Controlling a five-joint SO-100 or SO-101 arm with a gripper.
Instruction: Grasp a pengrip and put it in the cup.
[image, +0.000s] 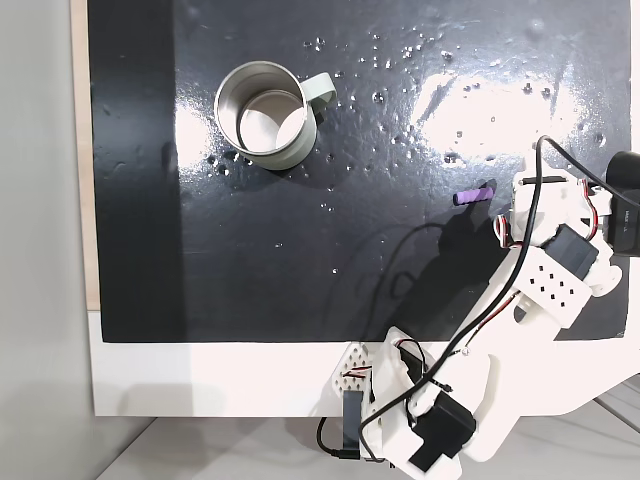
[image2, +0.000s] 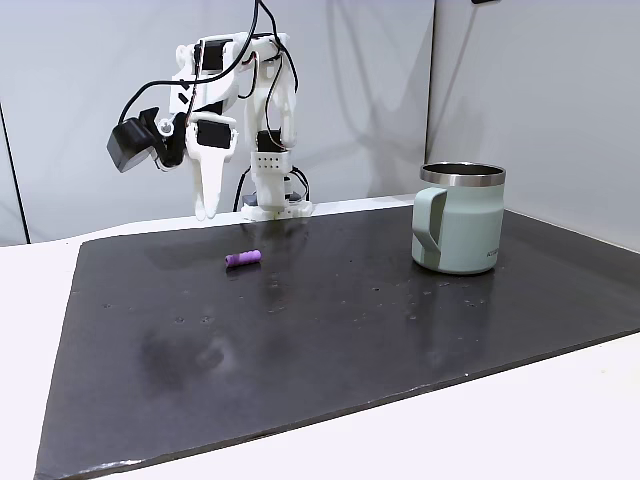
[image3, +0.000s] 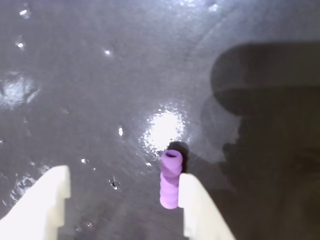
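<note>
Pengrip (image: 474, 196) lies loose on the black mat (image: 300, 270), right of the mat's middle in the top-down fixed view and well apart from the cup (image: 265, 117), which stands toward the far left corner there. Nothing is grasped yet, so I'd say the whole job is left: closing on it, the carry across, the drop.

Gripper (image3: 122, 202) hangs above the mat with its white fingers (image3: 197, 207) spread apart and nothing between them. In the wrist view the pengrip (image3: 170, 180) sits just beside the right finger (touching or not, I can't tell), rather than centred in the gap. In the side fixed view the gripper (image2: 205, 205) hangs clear above the mat, with the pengrip (image2: 243, 258) lying nearby.

Cup's shiny inside looks empty from above.
</note>
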